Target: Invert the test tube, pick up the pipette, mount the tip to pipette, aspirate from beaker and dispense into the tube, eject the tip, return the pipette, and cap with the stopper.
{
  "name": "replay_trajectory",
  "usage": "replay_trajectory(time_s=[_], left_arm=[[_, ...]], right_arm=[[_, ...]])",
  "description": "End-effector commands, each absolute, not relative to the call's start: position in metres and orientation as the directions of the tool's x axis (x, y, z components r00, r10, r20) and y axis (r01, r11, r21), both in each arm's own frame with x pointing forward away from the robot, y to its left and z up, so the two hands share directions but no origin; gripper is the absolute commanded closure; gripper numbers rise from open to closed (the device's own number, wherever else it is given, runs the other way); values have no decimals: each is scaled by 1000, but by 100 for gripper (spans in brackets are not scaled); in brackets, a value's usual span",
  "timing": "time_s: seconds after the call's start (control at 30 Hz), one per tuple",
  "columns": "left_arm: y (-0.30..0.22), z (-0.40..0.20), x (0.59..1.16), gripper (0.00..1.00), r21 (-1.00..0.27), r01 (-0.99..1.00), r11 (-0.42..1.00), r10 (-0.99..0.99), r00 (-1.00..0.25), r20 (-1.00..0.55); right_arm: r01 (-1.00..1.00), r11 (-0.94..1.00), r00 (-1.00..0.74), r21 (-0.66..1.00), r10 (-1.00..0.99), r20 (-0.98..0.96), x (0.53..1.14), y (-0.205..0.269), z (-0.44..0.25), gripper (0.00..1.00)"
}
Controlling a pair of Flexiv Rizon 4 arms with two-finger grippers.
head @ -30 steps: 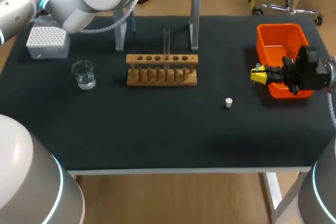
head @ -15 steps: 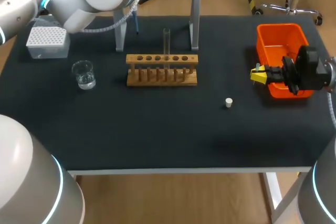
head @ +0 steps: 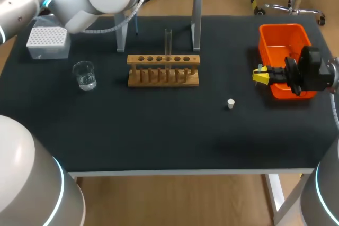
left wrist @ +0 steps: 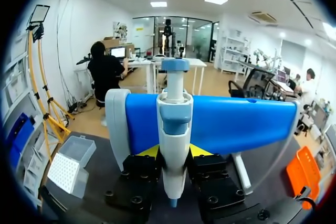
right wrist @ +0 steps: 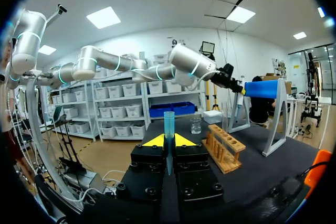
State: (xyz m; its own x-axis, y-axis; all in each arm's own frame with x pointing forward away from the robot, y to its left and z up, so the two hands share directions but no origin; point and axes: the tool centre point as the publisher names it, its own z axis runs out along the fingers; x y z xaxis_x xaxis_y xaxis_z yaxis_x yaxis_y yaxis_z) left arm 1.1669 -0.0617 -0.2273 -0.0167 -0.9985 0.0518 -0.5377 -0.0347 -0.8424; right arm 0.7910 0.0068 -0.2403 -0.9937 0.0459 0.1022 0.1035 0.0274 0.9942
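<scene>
Left gripper [left wrist: 173,152] jaws clamp the pipette [left wrist: 174,114] hanging on its stand [left wrist: 236,124].
Pickup step (left gripper closed); next, lift it clear.

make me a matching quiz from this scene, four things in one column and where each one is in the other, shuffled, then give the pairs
Things:
1. beaker
2. stopper
3. test tube
4. pipette

Places:
A. upright in the wooden rack
B. between the left gripper fingers, in front of the blue stand
C. on the table near the tip box, off the rack's left end
D. alone on the table, between the rack and the orange bin

Pairs: 1-C, 2-D, 3-A, 4-B
</scene>
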Motion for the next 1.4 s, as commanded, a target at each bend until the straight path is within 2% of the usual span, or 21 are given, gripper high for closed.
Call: replay_trajectory(time_s=[0.03,1.4], left_arm=[[-63,-226,1165,100,-844,-535,-36,-999,-10,48],[-62,-158,1148,100,-916,-397,-60,-998,-5,67]], right_arm=[[103,27,-994,994,44,102,791,6,-241,100],[103,27,-994,994,44,102,791,6,-241,100]])
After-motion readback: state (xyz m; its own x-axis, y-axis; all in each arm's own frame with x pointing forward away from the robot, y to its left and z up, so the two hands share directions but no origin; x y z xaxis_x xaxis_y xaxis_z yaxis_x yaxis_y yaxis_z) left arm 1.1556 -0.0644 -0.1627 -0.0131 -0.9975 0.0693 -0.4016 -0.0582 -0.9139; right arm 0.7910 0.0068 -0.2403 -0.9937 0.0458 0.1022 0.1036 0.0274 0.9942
